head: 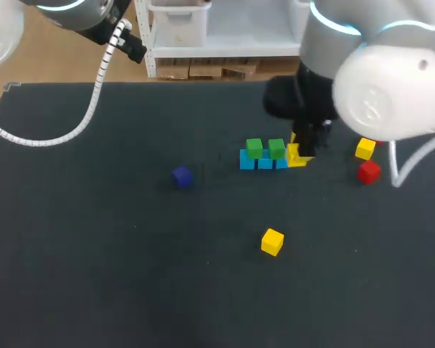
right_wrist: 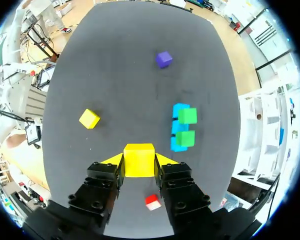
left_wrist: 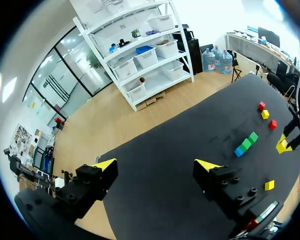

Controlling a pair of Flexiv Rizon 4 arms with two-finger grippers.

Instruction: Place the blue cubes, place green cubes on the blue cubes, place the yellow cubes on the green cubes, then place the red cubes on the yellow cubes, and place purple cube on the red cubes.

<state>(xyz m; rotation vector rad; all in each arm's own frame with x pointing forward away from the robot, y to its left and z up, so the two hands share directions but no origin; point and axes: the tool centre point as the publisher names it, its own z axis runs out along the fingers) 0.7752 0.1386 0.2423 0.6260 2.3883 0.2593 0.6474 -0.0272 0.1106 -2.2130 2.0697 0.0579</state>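
Holds a yellow cube (right_wrist: 139, 155) in the right pincer (right_wrist: 139, 160), clamped from both sides. Ahead on the counter (right_wrist: 115, 75): blue cubes (right_wrist: 176, 128) under two green cubes (right_wrist: 187, 116), a loose yellow cube (right_wrist: 89, 119), a purple cube (right_wrist: 163, 59) farther out. To the right of the pincer, a red cube (right_wrist: 152, 202).

The table (head: 94, 254) looks matt and cloth-like; the yellow cube (right_wrist: 138, 160) smooth plastic; the right arm (head: 391, 94) glossy.
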